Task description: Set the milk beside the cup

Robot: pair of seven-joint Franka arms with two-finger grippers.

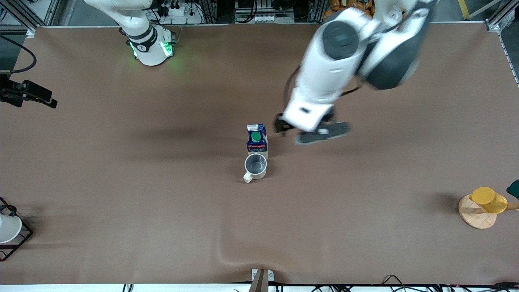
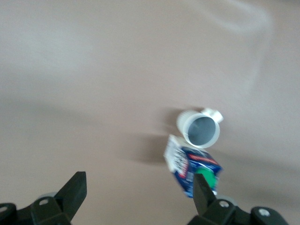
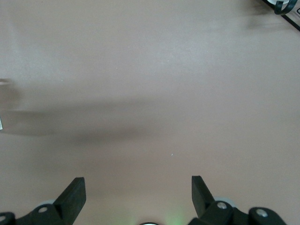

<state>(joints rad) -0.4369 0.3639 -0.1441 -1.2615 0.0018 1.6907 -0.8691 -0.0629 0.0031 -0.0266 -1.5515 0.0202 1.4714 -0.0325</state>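
Now we see the milk (image 1: 256, 138) upright on the worktop (image 1: 121, 182), touching the cup (image 1: 255, 166). Our left pincer (image 2: 136, 199) hangs released beside the milk; our right pincer (image 3: 138, 197) waits, spread wide.

A matt brown cloth (image 1: 121, 194) covers the table. The dark-blue printed paper milk carton (image 1: 256, 140) carries a smooth green plastic cap (image 1: 256, 137). The light grey-beige ceramic mug (image 1: 255, 167) looks glazed, faintly glossy inside.

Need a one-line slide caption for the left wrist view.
Open left hand above the table, milk carton standing beside the grey mug.
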